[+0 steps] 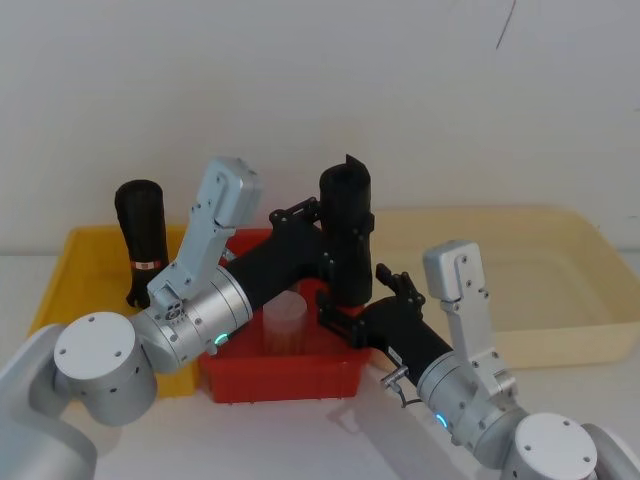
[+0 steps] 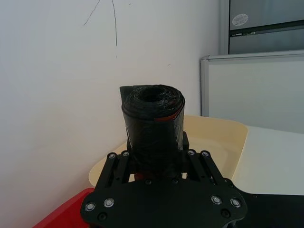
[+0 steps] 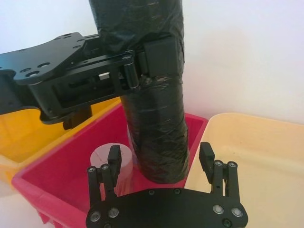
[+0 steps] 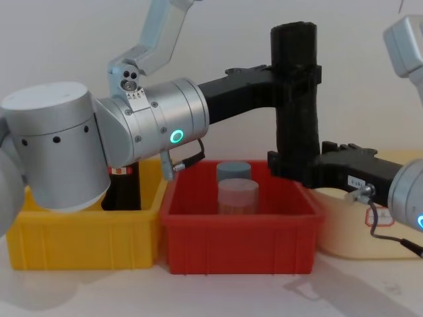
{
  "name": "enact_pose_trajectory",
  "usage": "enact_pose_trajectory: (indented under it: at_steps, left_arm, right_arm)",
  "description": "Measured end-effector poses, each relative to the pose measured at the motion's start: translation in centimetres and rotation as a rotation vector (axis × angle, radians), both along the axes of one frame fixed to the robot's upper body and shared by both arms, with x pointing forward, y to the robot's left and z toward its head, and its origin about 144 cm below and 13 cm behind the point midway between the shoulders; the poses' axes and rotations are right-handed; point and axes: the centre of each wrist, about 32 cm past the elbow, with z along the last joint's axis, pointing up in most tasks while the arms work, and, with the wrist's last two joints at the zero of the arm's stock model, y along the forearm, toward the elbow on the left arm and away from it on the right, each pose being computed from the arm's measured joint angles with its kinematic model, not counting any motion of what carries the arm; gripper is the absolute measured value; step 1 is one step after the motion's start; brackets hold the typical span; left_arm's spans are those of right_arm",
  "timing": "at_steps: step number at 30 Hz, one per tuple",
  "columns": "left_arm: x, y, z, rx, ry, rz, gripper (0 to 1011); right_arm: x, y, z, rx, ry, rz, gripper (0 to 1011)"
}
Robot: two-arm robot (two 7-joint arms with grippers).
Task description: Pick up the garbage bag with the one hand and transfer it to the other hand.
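Observation:
The garbage bag (image 1: 346,230) (image 4: 295,99), a tall matte-black roll, hangs upright over the red bin (image 1: 280,380). My left gripper (image 1: 340,226) (image 4: 297,74) is shut on its upper half; in the left wrist view the roll (image 2: 153,128) stands between that gripper's (image 2: 156,159) fingers. My right gripper (image 1: 362,302) (image 3: 160,159) (image 4: 297,168) sits at the roll's lower end. Its fingers (image 3: 114,161) stand apart on either side of the roll (image 3: 156,123), open, with small gaps showing. The roll's bottom end hangs above the bin floor.
In the red bin (image 4: 238,231) stand a translucent cup (image 1: 283,318) (image 4: 237,195) and a grey-lidded jar (image 4: 234,170). To the left, the yellow bin (image 1: 70,270) holds a black roll with a red label (image 1: 142,235). A cream tray (image 1: 560,300) lies at the right.

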Motion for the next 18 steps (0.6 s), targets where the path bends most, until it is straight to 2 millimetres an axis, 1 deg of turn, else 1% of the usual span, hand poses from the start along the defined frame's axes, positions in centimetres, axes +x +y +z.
enact_pose_trajectory:
  at_steps: [15,18]
  left_arm:
    - [0.0,0.0,0.0,0.0,0.0,0.0,466]
    - [0.0,0.0,0.0,0.0,0.0,0.0,466]
  right_arm:
    - [0.33,0.45,0.32,0.001,0.001,-0.021,1000]
    - [0.35,0.51,0.36,0.001,0.001,-0.026,964]
